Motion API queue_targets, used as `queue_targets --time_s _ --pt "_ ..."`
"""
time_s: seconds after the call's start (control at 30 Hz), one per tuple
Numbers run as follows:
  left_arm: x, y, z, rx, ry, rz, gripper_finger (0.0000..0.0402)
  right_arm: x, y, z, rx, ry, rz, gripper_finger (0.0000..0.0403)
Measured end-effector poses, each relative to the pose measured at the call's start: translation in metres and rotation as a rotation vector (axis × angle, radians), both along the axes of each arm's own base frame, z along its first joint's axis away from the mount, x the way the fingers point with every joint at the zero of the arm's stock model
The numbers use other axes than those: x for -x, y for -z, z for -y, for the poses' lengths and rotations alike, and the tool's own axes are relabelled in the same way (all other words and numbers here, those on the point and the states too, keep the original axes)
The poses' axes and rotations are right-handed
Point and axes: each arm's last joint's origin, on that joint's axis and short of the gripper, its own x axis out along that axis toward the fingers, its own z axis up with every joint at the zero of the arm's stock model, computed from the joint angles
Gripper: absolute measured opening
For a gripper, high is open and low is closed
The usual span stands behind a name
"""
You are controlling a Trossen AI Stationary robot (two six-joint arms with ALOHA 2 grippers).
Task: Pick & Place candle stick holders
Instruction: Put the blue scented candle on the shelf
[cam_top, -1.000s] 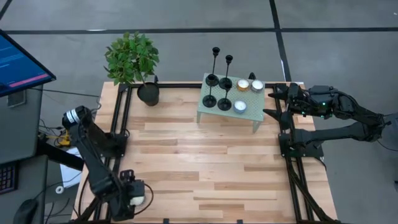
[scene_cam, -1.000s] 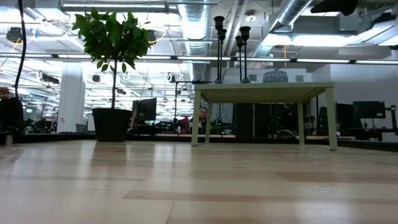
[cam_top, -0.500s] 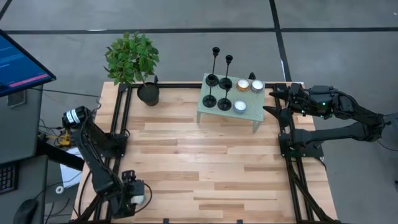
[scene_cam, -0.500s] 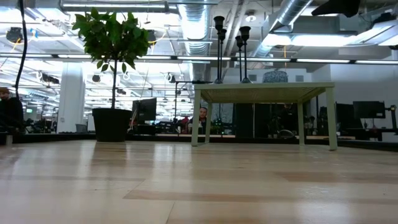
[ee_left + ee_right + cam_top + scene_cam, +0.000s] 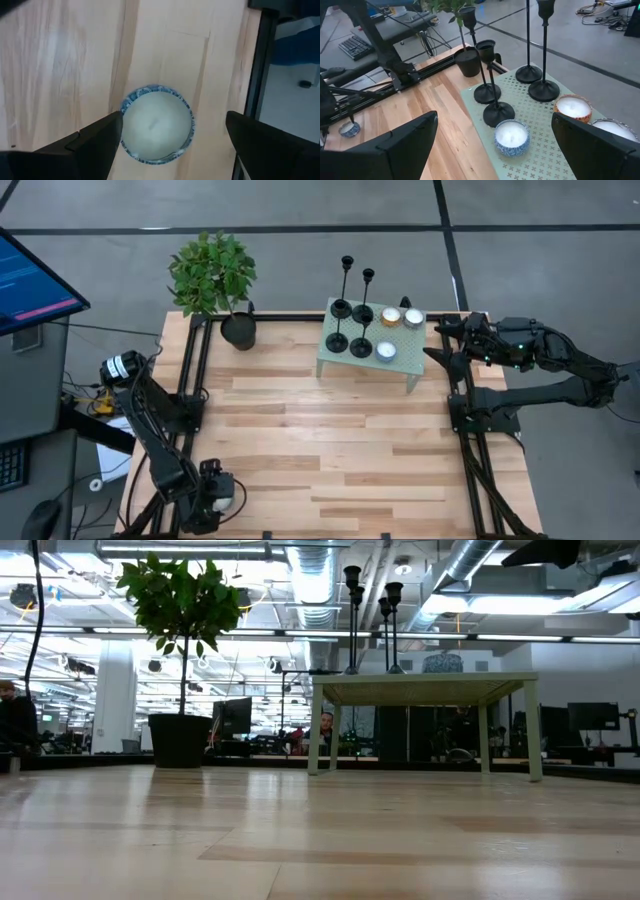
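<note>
Several black candle stick holders stand on their round disc bases on a small green table at the far side; they also show in the right wrist view and the low view. My right gripper is open and empty just right of that table, level with it. My left gripper is open at the table's near left corner, pointing down over a small blue-and-white tealight. Its fingers stand on either side of the tealight; I cannot tell whether they touch it.
Three tealights sit on the green table: orange, white, blue-and-white. A potted plant stands at the far left. Black frame rails run along both table sides. Bare wood lies in the middle.
My left gripper has gone a little toward the table's near edge, over the tealight.
</note>
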Motion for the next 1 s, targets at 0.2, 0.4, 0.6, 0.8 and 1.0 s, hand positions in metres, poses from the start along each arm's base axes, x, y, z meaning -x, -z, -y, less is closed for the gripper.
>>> queue_targets --time_s 0.2,0.4,0.6,0.8,1.0 --pt "0.002 0.008 -0.004 -0.02 -0.01 -0.015 0.0355 0.0 0.0 0.0 0.0 0.0 0.0 0.0381" --pt "0.001 0.012 -0.003 -0.002 -0.01 -0.007 0.0355 0.0 0.0 0.0 0.0 0.0 -0.003 0.0381" --pt "0.002 0.013 -0.003 -0.004 -0.002 -0.004 0.0355 0.001 0.003 0.0 -0.003 0.0 -0.035 0.0381" --pt "0.005 0.024 -0.007 -0.027 -0.002 -0.02 0.0355 0.001 0.003 0.0 -0.003 0.0 -0.035 0.0381" --pt "0.005 0.032 -0.007 0.019 -0.014 -0.022 0.0355 0.001 0.003 0.0 -0.003 0.0 -0.034 0.0381"
